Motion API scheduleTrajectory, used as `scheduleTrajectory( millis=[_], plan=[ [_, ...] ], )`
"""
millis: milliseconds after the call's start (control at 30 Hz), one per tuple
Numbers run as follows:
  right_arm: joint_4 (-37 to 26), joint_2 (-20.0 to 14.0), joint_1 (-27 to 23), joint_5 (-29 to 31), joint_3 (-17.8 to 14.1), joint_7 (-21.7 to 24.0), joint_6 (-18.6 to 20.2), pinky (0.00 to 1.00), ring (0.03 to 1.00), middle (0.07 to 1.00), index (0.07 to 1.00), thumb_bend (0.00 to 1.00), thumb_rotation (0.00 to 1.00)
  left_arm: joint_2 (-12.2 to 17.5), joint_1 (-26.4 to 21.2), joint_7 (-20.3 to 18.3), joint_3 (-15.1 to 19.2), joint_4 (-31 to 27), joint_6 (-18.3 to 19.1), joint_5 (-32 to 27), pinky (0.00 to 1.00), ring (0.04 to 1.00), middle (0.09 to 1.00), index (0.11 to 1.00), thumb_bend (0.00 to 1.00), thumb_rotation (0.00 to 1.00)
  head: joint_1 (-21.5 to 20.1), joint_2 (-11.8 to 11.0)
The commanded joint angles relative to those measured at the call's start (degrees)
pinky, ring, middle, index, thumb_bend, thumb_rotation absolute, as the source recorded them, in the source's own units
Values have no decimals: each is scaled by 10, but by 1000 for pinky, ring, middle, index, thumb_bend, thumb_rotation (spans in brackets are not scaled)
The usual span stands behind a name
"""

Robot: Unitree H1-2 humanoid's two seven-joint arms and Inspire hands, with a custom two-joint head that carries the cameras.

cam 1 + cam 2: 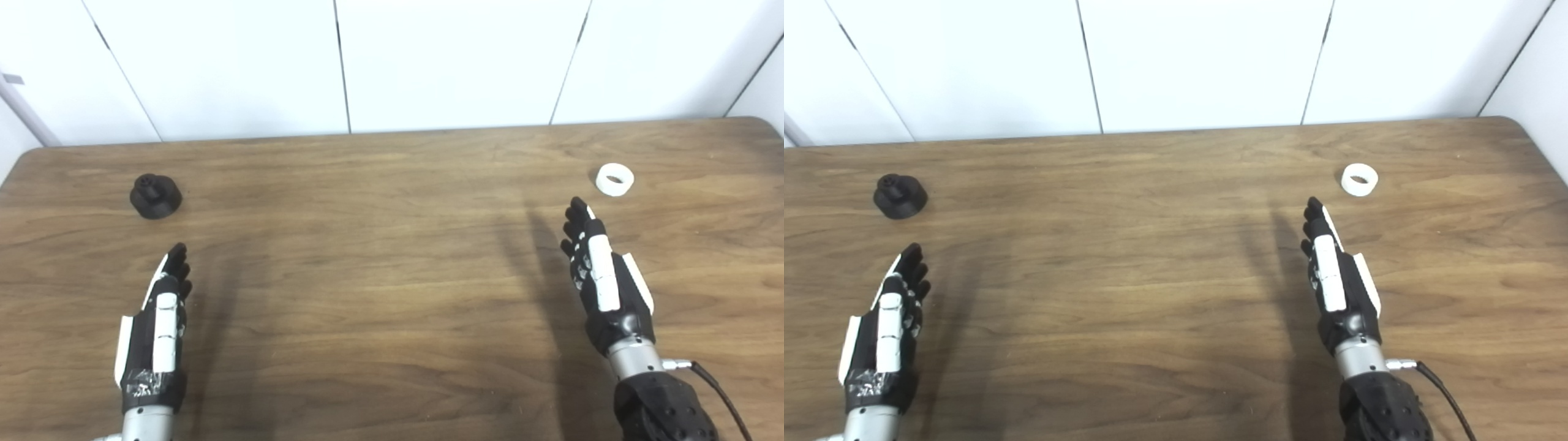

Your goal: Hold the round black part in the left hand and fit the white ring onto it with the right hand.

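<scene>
No step is complete — the black part sits on the table at far left, and the ring lies at far right, well apart. The left hand and right hand hover with fingers extended, holding nothing — each near its item. Grasping, lifting and fitting all remain.
</scene>
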Motion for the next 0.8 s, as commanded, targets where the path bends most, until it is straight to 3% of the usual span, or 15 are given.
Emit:
scheduleTrajectory(
  millis=[0,133,333,467,567,767],
  plan=[
    [-14,-2,-5,-1,1,1,-23,1000,1000,988,978,528,1000,-7,-7,0,3,-15,-18,1,1000,990,984,954,466,880,-1,1],
    [-15,-3,-5,-1,2,2,-20,1000,1000,987,979,539,1000,-8,-8,1,3,-14,-19,3,1000,990,982,952,469,880,0,1],
    [-15,-7,-2,-5,1,2,-21,1000,1000,986,975,556,1000,-14,-7,4,2,-11,-25,9,1000,982,973,938,472,839,33,-6],
    [-10,-17,2,11,-6,13,-26,1000,1000,995,979,562,1000,-20,-2,5,-9,-9,-31,26,1000,969,961,932,448,815,78,-25],
    [-3,-23,7,25,-14,22,-32,1000,1000,1000,991,549,1000,-22,5,-1,-22,-6,-35,31,1000,993,981,951,421,883,119,-44],
    [17,-42,13,38,-22,42,-62,1000,1000,1000,1000,509,1000,-35,11,11,-45,1,-42,59,1000,1000,990,962,468,868,186,-79]
  ],
)
